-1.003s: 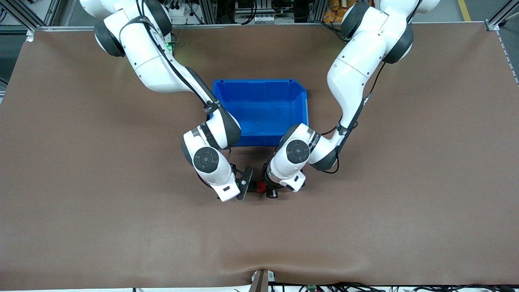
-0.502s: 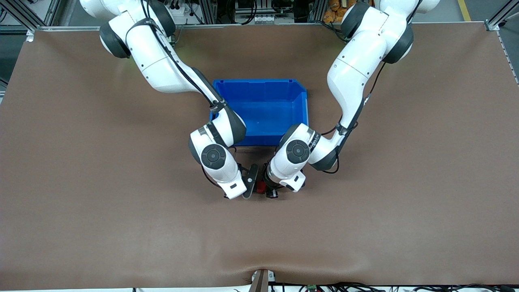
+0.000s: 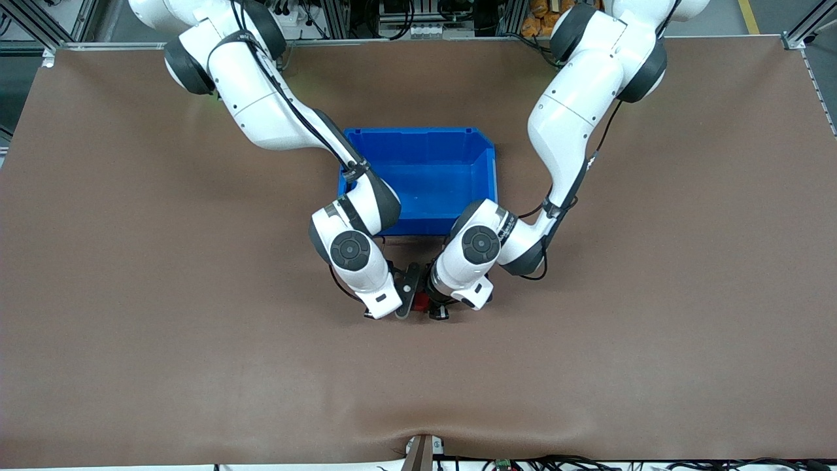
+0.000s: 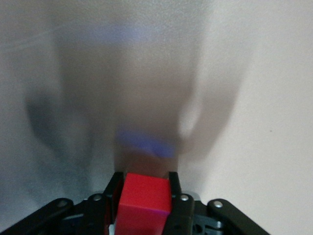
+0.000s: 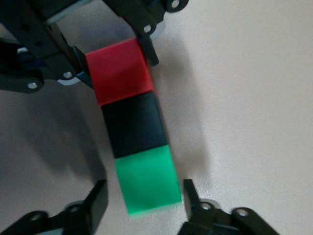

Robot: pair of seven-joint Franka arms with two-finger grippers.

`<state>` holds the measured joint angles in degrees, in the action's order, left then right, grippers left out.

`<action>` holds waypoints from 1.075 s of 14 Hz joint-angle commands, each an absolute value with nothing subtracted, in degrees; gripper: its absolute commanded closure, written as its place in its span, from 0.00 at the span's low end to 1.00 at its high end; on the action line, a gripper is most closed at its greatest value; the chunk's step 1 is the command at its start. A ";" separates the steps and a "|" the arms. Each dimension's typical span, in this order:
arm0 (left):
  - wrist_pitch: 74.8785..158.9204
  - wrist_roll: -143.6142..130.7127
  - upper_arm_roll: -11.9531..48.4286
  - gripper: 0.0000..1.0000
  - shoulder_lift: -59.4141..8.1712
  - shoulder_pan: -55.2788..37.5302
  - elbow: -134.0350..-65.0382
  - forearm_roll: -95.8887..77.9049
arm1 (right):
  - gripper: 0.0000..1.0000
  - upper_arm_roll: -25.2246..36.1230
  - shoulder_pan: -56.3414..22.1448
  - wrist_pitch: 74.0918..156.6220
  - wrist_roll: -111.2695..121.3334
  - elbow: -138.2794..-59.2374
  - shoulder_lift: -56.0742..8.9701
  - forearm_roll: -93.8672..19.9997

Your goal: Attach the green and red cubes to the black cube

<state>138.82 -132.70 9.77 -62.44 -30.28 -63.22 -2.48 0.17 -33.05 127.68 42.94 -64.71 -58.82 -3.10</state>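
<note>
Brown table, cubes joined red–black–green: left gripper clamping red to steady; right gripper released, straddling green.

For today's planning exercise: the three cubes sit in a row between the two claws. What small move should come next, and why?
Probably draw the right claw straight back off the green cube. Its fingers already stand apart on either side of that cube, and red cube, black cube and green sit flush in one row, so the joining looks done. The left claw grips the red cube and can steady the row.
</note>
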 commanded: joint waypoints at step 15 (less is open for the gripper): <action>121.31 -129.38 9.93 0.00 -55.03 -27.25 -61.52 -3.08 | 0.00 0.52 -22.33 117.52 41.84 -71.81 -42.12 -3.96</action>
